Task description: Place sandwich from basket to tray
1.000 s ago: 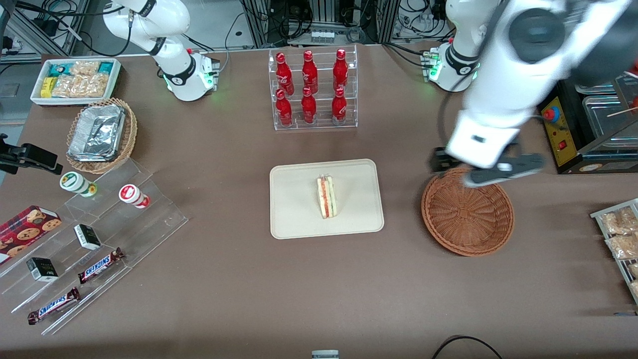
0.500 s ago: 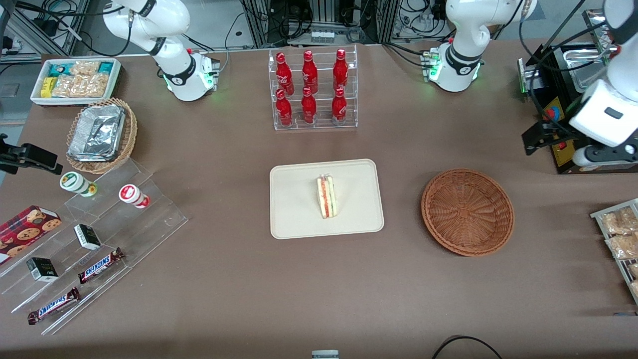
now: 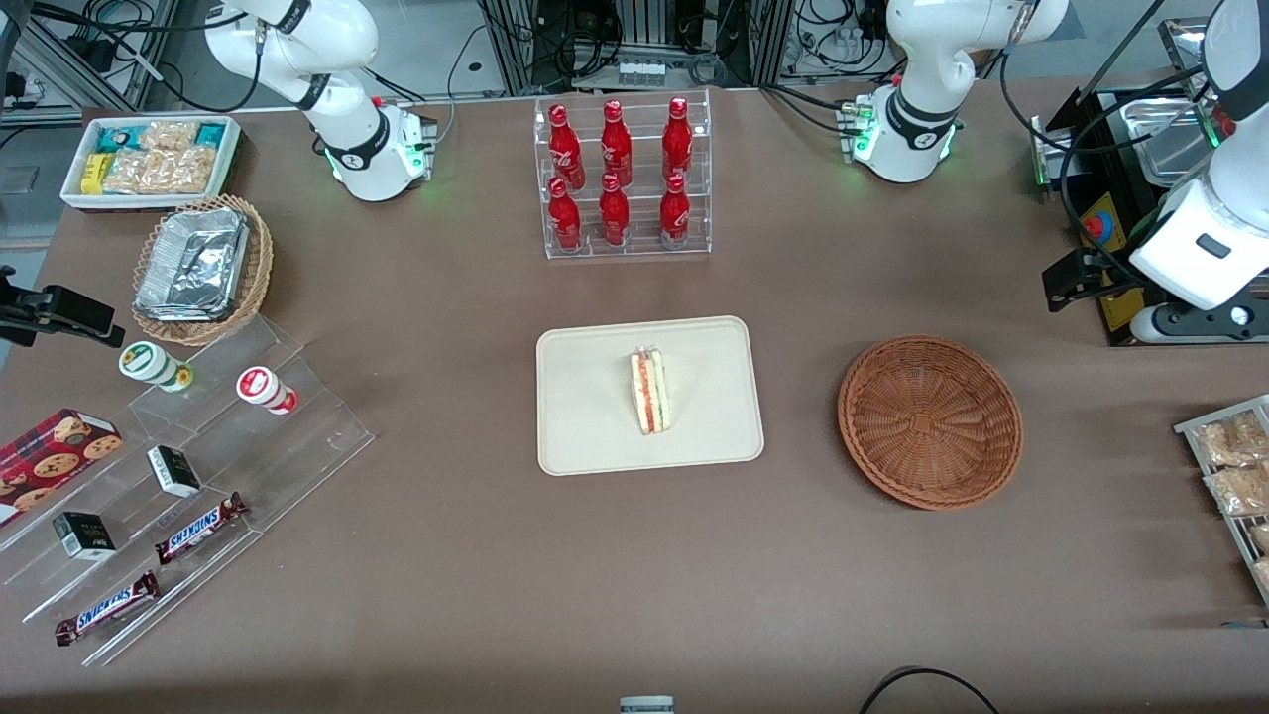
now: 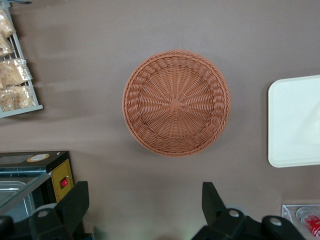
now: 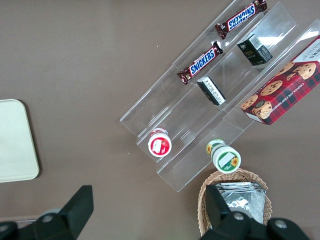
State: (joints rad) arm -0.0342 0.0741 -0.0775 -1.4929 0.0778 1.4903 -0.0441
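The sandwich (image 3: pixel 650 393), a pale wedge with red and green filling along its edge, lies in the middle of the cream tray (image 3: pixel 585 407). The brown wicker basket (image 3: pixel 930 421) beside the tray holds nothing. In the left wrist view the basket (image 4: pixel 176 102) lies below the camera, with a corner of the tray (image 4: pixel 295 120) beside it. My gripper (image 4: pixel 145 192) is open, its dark fingers (image 4: pixel 76 200) wide apart over bare table with nothing between them. In the front view the gripper (image 3: pixel 1190 322) hangs at the working arm's end of the table, well clear of the basket.
A black box with a red button (image 3: pixel 1115 268) stands by the gripper. A rack of snack packets (image 3: pixel 1229 466) is nearer the camera at that end. A clear rack of red bottles (image 3: pixel 623 178) stands farther back than the tray. Acrylic steps with Snickers bars (image 3: pixel 198 526) lie toward the parked arm's end.
The left arm has swung from above the basket's rim out to the working arm's end of the table. Sandwich, tray and basket have not moved.
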